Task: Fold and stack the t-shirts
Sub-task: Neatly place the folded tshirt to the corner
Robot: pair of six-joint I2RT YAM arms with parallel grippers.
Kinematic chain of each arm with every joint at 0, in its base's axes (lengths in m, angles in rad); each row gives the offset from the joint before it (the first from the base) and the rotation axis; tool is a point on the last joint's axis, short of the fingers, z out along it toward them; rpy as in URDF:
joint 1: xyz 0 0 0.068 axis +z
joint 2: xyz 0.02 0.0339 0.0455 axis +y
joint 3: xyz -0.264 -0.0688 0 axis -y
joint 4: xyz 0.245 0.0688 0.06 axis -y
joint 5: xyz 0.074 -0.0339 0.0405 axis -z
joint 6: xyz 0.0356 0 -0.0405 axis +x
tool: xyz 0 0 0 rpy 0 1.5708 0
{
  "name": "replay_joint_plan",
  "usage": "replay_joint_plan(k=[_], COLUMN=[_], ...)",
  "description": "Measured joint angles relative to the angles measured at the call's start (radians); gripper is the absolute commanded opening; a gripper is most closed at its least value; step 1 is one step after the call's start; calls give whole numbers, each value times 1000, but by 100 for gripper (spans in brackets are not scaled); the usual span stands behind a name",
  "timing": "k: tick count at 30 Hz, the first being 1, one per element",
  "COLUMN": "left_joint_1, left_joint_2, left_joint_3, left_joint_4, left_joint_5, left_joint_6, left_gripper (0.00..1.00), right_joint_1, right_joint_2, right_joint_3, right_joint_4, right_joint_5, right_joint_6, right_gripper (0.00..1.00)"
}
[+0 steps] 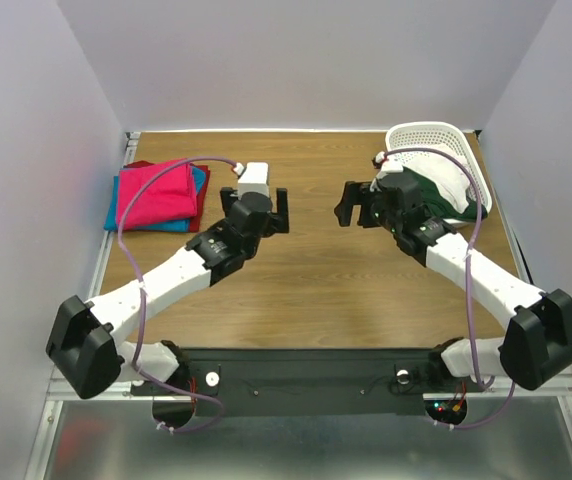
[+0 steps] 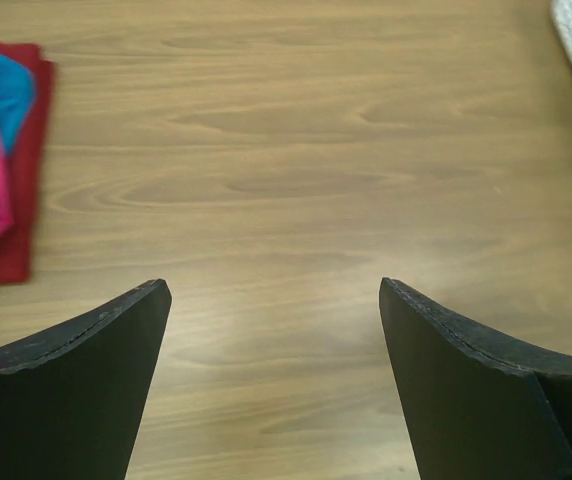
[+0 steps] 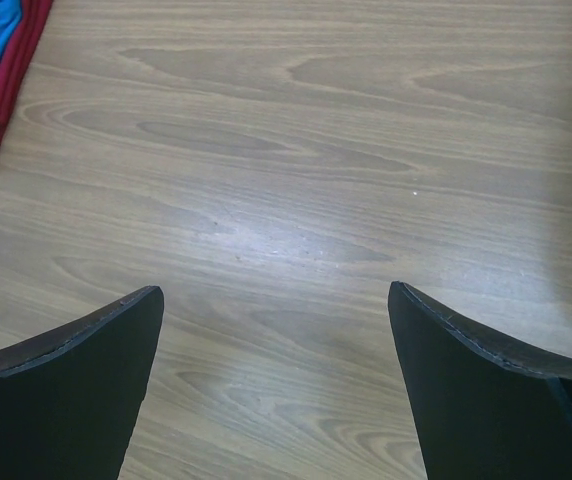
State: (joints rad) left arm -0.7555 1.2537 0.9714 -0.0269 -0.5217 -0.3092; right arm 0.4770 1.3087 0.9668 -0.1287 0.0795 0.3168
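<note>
Three folded t-shirts lie in one stack at the far left of the table [image 1: 306, 290]: one crimson-pink shirt [image 1: 158, 192] on top, one turquoise shirt [image 1: 112, 213] beneath it and one dark red shirt [image 1: 205, 203] at the bottom. Just right of the stack the left gripper [image 2: 274, 284] hangs over bare wood, and the right gripper [image 3: 275, 288] hangs further right; both have their fingers spread wide and hold nothing. One white lattice basket [image 1: 436, 132] stands in the far right corner with white and dark green cloth [image 1: 436, 190] inside.
</note>
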Motion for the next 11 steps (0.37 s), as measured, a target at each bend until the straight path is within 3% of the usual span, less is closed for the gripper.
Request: replay_joint_plan(k=[5,11], left_joint_1=[-74,-79], left_joint_2=[5,-30], left_joint_3=[-18,-29], left_joint_4=[79,115], left_joint_5=[32,29], left_joint_6=[-16,-13], left_gripper=[98,98], right_joint_1=[0,0], right_joint_2=[-16,-35], right_joint_3=[-18,-27], right_joint_4=[-6,-6], right_joint_5=[29,43], right_joint_6=[2,20], right_gripper=[100,100])
